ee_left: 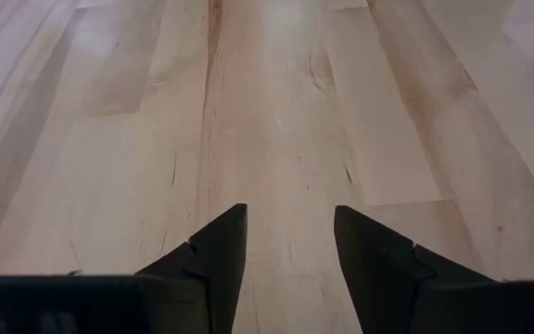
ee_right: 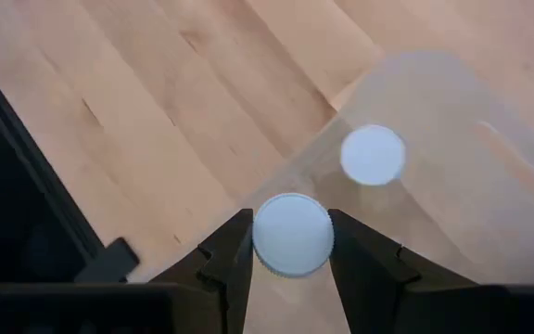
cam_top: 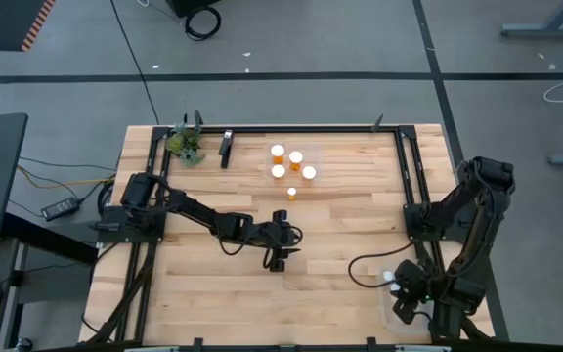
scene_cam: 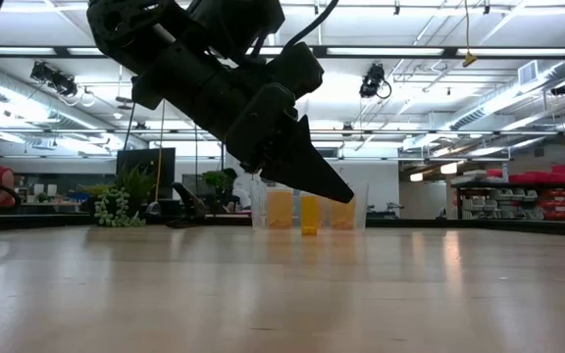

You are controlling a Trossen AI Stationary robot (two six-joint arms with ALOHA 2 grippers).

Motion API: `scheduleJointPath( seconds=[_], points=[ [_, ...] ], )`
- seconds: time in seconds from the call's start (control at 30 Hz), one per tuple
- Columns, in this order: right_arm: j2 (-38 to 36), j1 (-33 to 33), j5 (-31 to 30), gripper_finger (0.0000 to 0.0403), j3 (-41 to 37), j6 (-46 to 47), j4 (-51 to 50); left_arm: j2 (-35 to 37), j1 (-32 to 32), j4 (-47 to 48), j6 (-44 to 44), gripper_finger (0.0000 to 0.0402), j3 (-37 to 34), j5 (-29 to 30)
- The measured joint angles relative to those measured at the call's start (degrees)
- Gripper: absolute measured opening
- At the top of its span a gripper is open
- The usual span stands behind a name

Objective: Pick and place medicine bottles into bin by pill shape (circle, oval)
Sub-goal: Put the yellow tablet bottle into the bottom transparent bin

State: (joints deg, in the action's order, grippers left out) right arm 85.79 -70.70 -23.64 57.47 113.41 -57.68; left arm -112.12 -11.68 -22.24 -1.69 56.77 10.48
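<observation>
In the high view the wooden table [cam_top: 213,293] fills the middle of the frame, with the left arm reaching from the left edge toward the centre and the right arm folded down at the lower right. The left gripper [cam_top: 280,260] hangs over bare wood just below the centre of the frame; its wrist view shows its two dark fingers [ee_left: 216,255] spread apart with only planks between them, holding nothing. In the low view that same gripper [scene_cam: 336,188] slants down from the upper left, its tips clear of the tabletop. A cluster of medicine bottles [cam_top: 292,164], orange with white caps, stands in the upper middle of the high view, four close together and a smaller one [cam_top: 292,194] just below them, apart from the group; in the low view they show as orange shapes [scene_cam: 308,211] behind the gripper at the far edge. The right gripper [cam_top: 406,296] sits at the lower right corner of the table over a clear bin [cam_top: 393,311]. Its wrist view shows its fingers [ee_right: 225,255] part open on either side of a white-capped bottle [ee_right: 292,235], seen from above, at the rim of the translucent bin [ee_right: 452,121]. A second white cap [ee_right: 373,155] lies inside that bin, near that bottle. A green leafy clump [cam_top: 188,147] sits at the upper left corner of the table.
</observation>
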Motion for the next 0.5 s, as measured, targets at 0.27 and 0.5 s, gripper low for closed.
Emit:
scheduleJointPath(
  seconds=[0.27,0.5],
  points=[
    [4.4,-1.7,-3.5,0.0141,0.0,4.0,1.0,0.0,0.0,0.8,0.0,0.0172,0.0,0.0],
    [7.8,-2.6,-3.2,0.0141,1.2,6.1,0.6,0.0,0.0,1.2,-0.4,0.0173,0.0,0.0]
  ],
)
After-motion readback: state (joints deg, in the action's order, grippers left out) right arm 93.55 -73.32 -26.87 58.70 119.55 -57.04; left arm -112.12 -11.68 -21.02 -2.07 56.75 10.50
